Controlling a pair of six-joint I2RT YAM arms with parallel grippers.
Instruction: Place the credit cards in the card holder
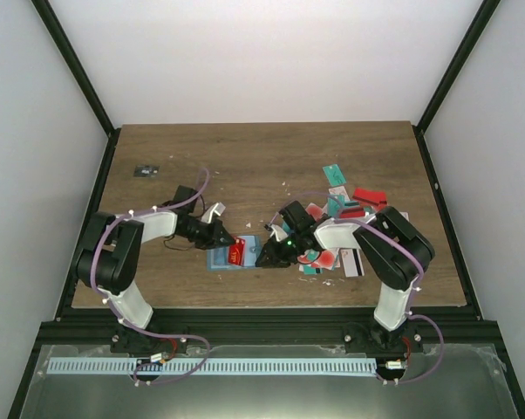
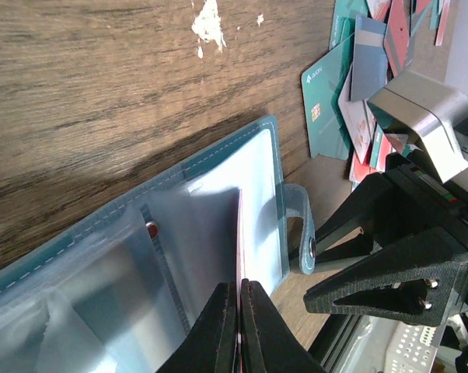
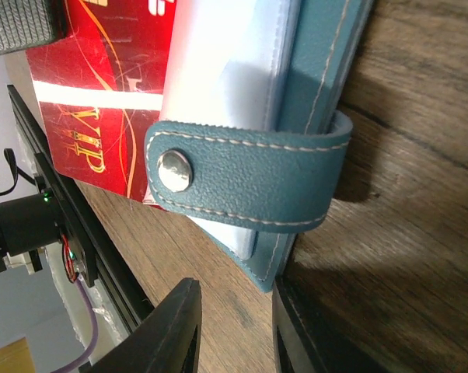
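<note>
Card holder (image 1: 221, 259) lies open on the wooden table (image 1: 245, 157), near the front edge, between the two arms. The loose credit cards (image 1: 350, 209) sit in a heap to the right, close beside it.

Left gripper (image 2: 239, 291): jaws pressed together on the edge of a red card (image 3: 94, 85), which stands edge-on over the clear sleeve (image 2: 211, 225) inside the holder. Right gripper (image 3: 234, 311): jaws apart, straddling the holder's near corner just below the strap (image 3: 249, 183). I cannot tell whether either finger presses the cover.

Step in hand (judged): sliding the red card into a pocket.
- Keep the card flat to the sleeve and aligned with the pocket mouth; a skewed corner would likely catch on the plastic.
- Push slowly along the card's long axis, so the holder does not skate on the wood.
- Right arm should steady the cover edge.
- Keep the strap and its snap (image 3: 174, 170) clear of the card's path.
</note>
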